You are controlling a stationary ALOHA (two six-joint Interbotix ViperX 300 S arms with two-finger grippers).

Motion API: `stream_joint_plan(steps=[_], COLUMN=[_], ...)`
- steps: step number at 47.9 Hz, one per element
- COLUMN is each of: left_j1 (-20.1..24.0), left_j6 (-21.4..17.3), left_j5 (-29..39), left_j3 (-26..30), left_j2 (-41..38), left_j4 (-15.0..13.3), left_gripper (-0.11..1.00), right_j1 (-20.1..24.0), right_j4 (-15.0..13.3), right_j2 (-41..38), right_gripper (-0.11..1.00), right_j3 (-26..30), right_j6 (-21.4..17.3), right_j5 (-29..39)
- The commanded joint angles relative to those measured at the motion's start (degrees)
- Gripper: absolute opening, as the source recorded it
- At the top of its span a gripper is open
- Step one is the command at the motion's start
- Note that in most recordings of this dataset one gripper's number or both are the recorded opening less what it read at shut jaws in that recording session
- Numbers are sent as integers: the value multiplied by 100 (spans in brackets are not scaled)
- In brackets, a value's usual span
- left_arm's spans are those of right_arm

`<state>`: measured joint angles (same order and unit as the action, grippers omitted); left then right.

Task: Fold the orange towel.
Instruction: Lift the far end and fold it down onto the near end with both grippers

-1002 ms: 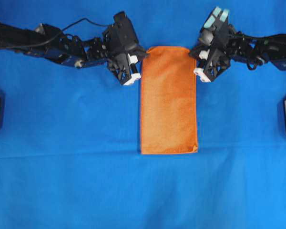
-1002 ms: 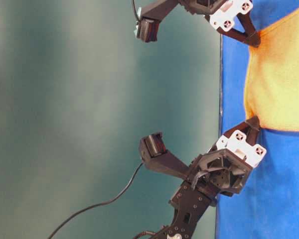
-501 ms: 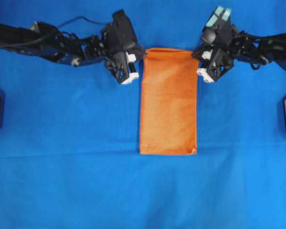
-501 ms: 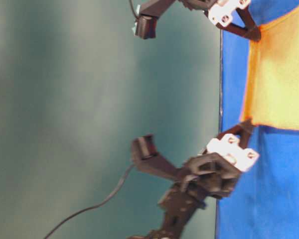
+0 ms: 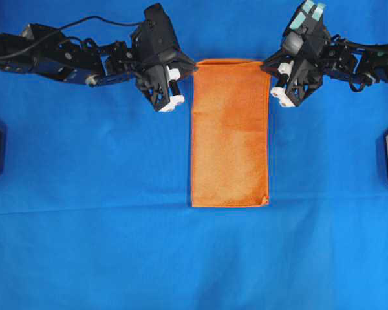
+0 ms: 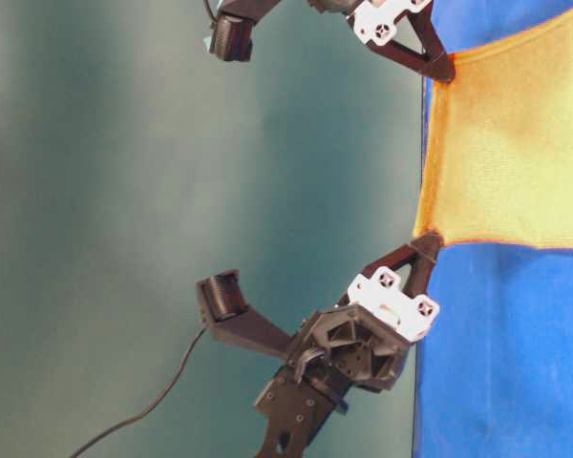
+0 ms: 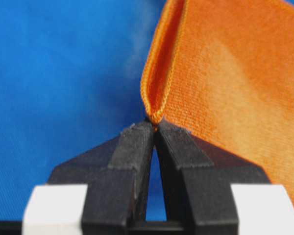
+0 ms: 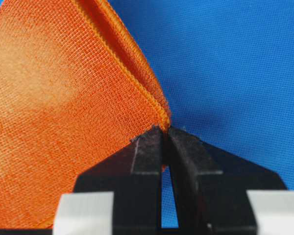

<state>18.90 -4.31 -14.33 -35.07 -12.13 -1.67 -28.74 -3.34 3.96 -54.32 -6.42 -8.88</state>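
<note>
My fingers (image 7: 137, 147) are matt black plastic, faintly rough at the tips, backed by smooth white plastic blocks (image 7: 56, 208). The orange towel (image 5: 229, 132) is coarse looped cloth with a stitched hem. The blue cloth (image 5: 181, 258) over the table is fine-woven and matt.

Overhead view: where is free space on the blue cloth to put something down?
Bare blue cloth lies below and either side of the orange terry-cloth towel. Crowded: the top, where the left gripper and right gripper pinch its corners.
</note>
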Motion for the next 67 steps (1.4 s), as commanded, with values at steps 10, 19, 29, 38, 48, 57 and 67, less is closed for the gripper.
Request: stream_joint_plan(steps=[10,19,29,38,48,57,67], left_j1=[-369,-923,-1688,-2276,-2681,-2584,-2514], left_j6=[0,9,18,97,114,114,114], left_j5=[149,158,308,545,589,545,492], left_j3=[-97,-290,-378,-343,-334,-255,-141], left_j2=[633,809,791,738,624,246,-114], left_j4=[0,0,0,0,0,0,0], left_gripper=[3,3,3,3,3,3,3], right_j1=[457,1204,2206,2883,3437,3489,3489], right_j4=[97,211,272,272,264,272,264], right_j2=[721,1169,1239,1187,993,650,264], right_gripper=[4,4,4,4,4,4,4], right_j3=[-79,-264,-396,-396,-325,-255,-149], right_j6=[-105,-352,-800,-1248,-1582,-1661,-1670], right_j5=[343,773,861,861,861,835,826])
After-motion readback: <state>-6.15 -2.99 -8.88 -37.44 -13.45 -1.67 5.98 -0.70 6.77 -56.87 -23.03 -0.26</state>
